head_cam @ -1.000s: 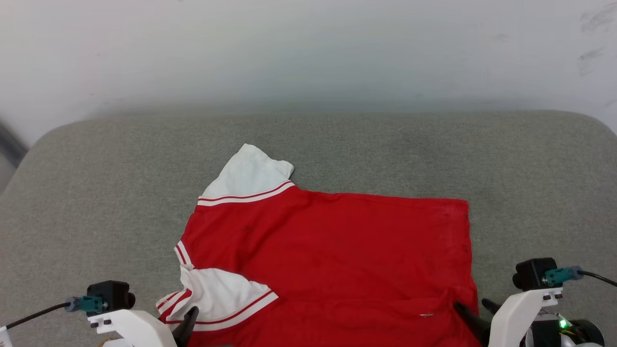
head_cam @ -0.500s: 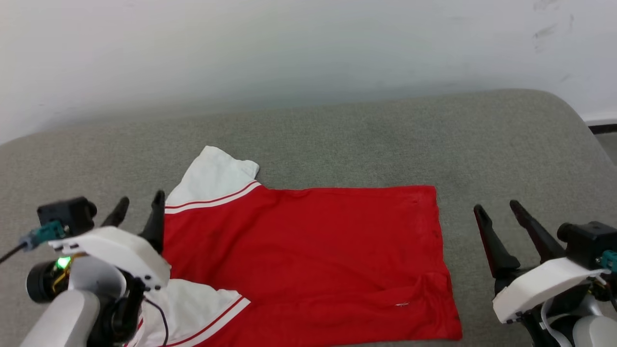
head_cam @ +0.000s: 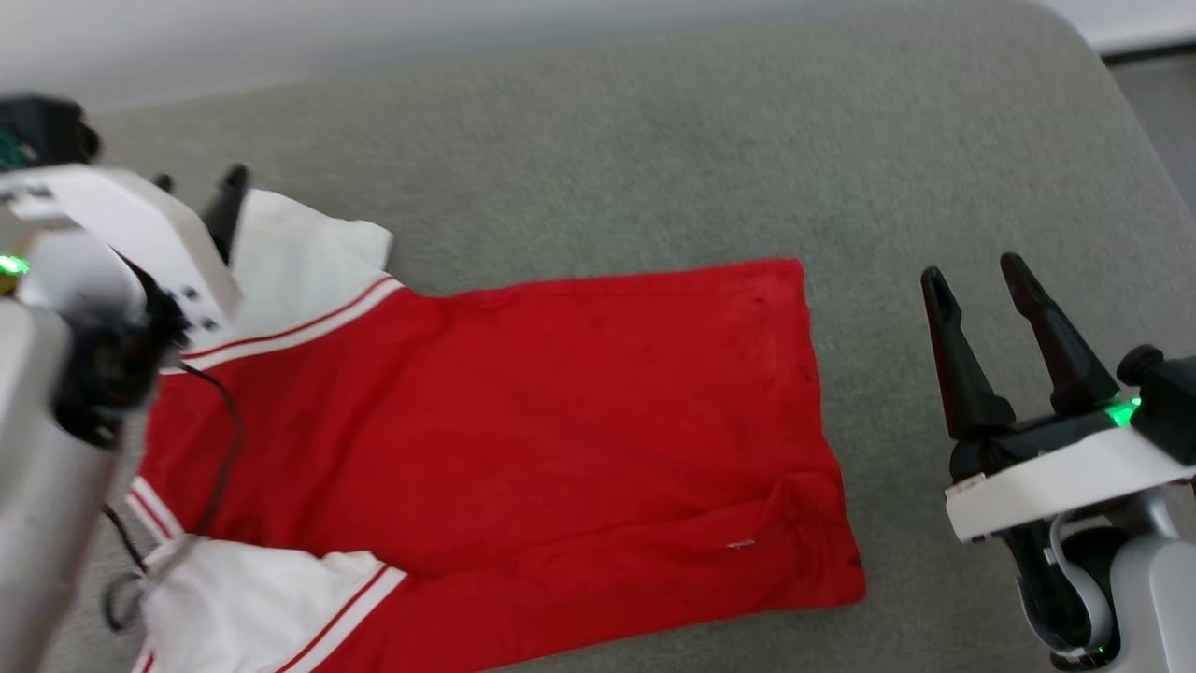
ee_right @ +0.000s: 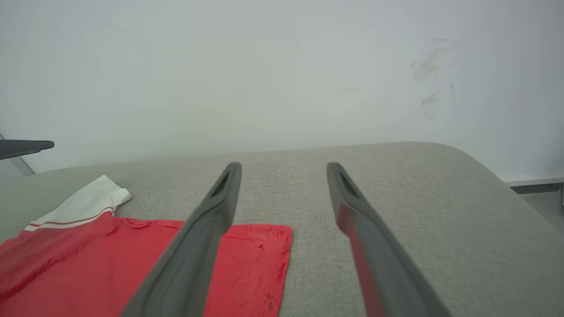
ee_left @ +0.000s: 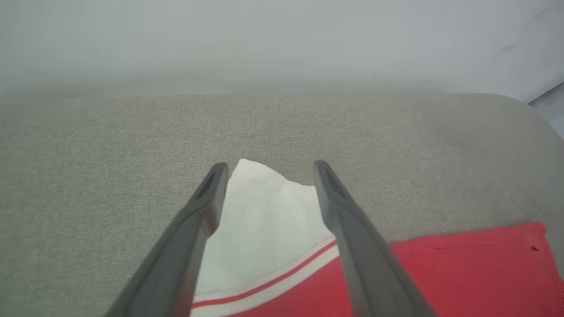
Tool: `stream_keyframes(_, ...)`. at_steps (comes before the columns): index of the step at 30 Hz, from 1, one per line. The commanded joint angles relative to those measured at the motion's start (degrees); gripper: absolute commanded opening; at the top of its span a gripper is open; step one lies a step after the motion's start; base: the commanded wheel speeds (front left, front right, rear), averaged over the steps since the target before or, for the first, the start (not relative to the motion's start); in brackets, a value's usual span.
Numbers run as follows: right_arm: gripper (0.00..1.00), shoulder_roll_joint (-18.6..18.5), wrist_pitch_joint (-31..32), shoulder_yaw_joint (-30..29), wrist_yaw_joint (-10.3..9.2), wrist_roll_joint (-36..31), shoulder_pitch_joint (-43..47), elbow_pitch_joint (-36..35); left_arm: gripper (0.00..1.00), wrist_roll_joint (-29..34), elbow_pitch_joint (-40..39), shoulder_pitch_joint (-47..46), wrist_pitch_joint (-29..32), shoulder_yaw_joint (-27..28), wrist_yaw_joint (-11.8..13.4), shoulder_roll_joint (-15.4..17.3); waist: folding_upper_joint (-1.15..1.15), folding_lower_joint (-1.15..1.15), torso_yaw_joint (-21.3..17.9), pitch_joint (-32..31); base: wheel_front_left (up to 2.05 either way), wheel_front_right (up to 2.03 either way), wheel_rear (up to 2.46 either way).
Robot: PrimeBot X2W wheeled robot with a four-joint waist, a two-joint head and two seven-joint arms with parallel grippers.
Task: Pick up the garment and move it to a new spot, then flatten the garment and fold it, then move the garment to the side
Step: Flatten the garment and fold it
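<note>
Head view: the garment (head_cam: 523, 411) lies flat, plain red side up, on the grey cushion (head_cam: 654, 140). Its long axis runs across from the left hand (head_cam: 198, 179) to the right hand (head_cam: 974, 269). The sleeved end is by the left hand. The far sleeve (head_cam: 299, 252) points away, alongside that hand's fingers, and the near sleeve (head_cam: 252, 608) lies folded beside the left arm (head_cam: 37, 449). The straight hem (head_cam: 808, 374) faces the right hand, near it but apart.

Compared with half a second ago the whole picture has shifted, so the camera has moved; the garment keeps the same layout. The left hand's fingers were then beside the far sleeve's striped seam, and now they reach its outer tip. A second ago both hands sat low at the garment's near edge.

The left arm is stretched forward with its hand spread. In the left wrist view the white sleeve lies between the two fingers; I cannot tell whether they touch it. The right arm (head_cam: 1149, 598) is raised at the side. Its hand is also spread and holds nothing, with the fingers pointing away and slightly toward the hem.
</note>
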Motion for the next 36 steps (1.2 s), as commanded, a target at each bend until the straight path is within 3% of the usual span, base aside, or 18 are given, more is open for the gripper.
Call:
stream_keyframes(1,1.00,0.5,-0.6,0.3,-0.02,0.2,-1.5,0.2,1.00,-0.4,1.9,-3.4,3.1,-0.3,-0.9,1.5,0.00,-0.01,-4.3,5.8,0.00,0.00,0.00)
stream_keyframes(6,1.00,0.7,-2.3,1.5,-0.02,1.0,-3.8,1.4,1.00,-0.4,7.6,-10.9,14.9,-2.6,-2.6,5.6,0.00,-0.01,-7.4,9.8,0.00,0.00,0.00)
stream_keyframes(8,1.00,0.7,-2.9,2.3,-0.02,1.6,-4.5,1.9,1.00,-0.6,9.6,-13.6,22.3,-3.8,-1.8,7.9,0.00,-0.01,-8.7,11.5,0.00,0.00,0.00)
stream_keyframes(15,1.00,0.2,-4.1,3.1,-0.02,2.6,-5.6,2.8,1.00,0.1,12.6,-14.9,34.3,-6.8,0.7,11.1,0.00,-0.01,-10.2,14.3,0.00,0.00,0.00)
stream_keyframes(16,1.00,0.1,-4.2,3.2,-0.02,2.7,-5.7,2.9,0.83,-0.3,13.1,-14.2,36.2,-7.4,1.0,11.1,0.00,-0.01,-10.2,14.4,0.00,0.00,0.00)
stream_keyframes(18,1.00,0.1,-4.2,3.4,-0.02,3.1,-5.9,3.2,0.05,-1.2,13.4,-13.2,38.4,-7.8,1.8,10.2,0.00,-0.01,-10.2,14.6,0.00,0.00,0.00)
stream_keyframes(19,1.00,0.0,-4.3,3.4,-0.02,3.2,-6.0,3.4,0.00,-1.6,13.4,-12.6,39.0,-7.9,2.2,9.4,0.00,-0.01,-10.1,14.5,0.00,0.00,0.00)
stream_keyframes(22,1.00,-0.5,-4.0,3.2,-0.02,3.7,-6.2,3.8,0.00,-2.2,12.9,-11.5,37.8,-7.7,3.0,8.1,0.00,-0.01,-9.5,14.0,0.00,0.00,0.00)
stream_keyframes(28,1.00,-2.0,0.2,2.8,-0.02,6.0,-7.0,6.1,0.00,-1.2,12.6,-13.0,31.1,-6.5,2.0,6.6,0.00,-0.01,-6.7,11.2,0.00,0.00,0.00)
stream_keyframes(36,1.00,-6.1,18.7,2.7,-0.01,10.9,-12.3,16.0,0.00,-0.3,10.2,-17.0,22.1,-6.3,-1.0,1.9,0.00,-0.01,0.4,7.9,0.00,0.00,0.00)
